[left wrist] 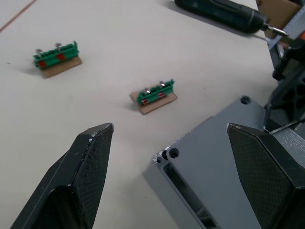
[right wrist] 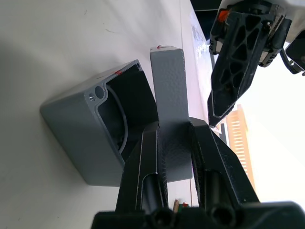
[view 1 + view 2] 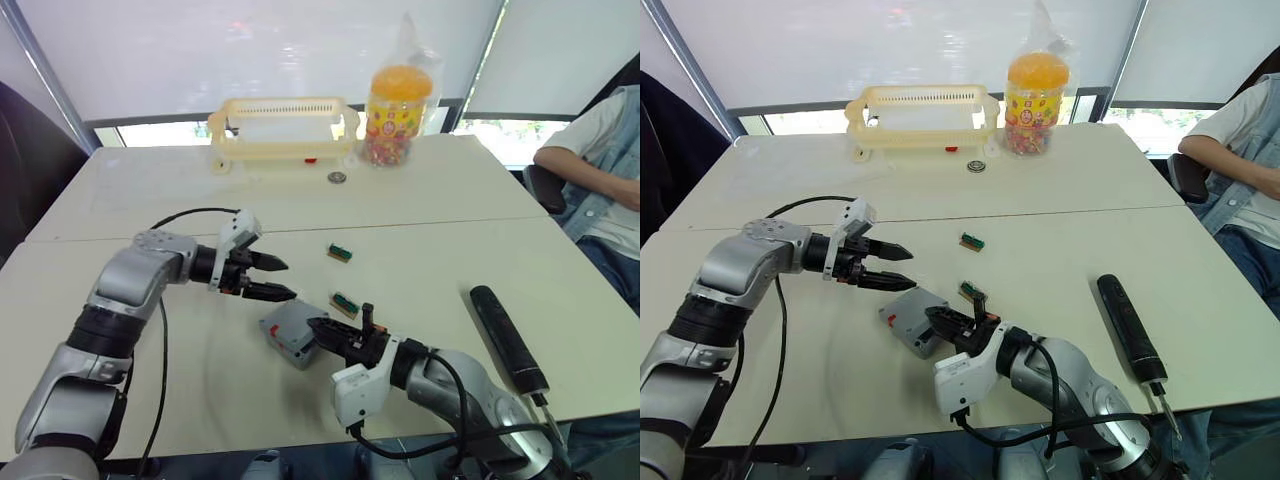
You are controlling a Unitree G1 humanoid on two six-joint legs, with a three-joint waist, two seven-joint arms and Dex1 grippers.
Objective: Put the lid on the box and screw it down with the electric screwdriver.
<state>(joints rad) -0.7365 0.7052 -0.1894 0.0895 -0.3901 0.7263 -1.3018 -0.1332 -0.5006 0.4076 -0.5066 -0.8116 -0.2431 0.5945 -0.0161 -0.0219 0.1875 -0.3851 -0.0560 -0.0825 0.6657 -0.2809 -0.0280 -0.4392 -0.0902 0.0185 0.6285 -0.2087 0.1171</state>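
The grey box (image 3: 285,325) lies on the table near its front edge, its hollow (image 2: 116,117) turned up. My right gripper is shut on the lid (image 2: 169,81), a thin grey plate held about flat right over the box's open top. I cannot tell whether lid and box touch. My left gripper (image 3: 288,280) hovers open just behind and left of the box, fingers (image 1: 90,167) spread wide with nothing between them. The black electric screwdriver (image 3: 505,338) lies on the table to the right, bit pointing at the front edge.
Two small green-and-tan blocks (image 3: 339,252) (image 3: 344,300) lie just behind the box. A pale yellow slotted basket (image 3: 285,130), a jar of sweets (image 3: 398,105) and a small round metal piece (image 3: 337,177) sit at the back. A person (image 3: 600,170) sits at the right.
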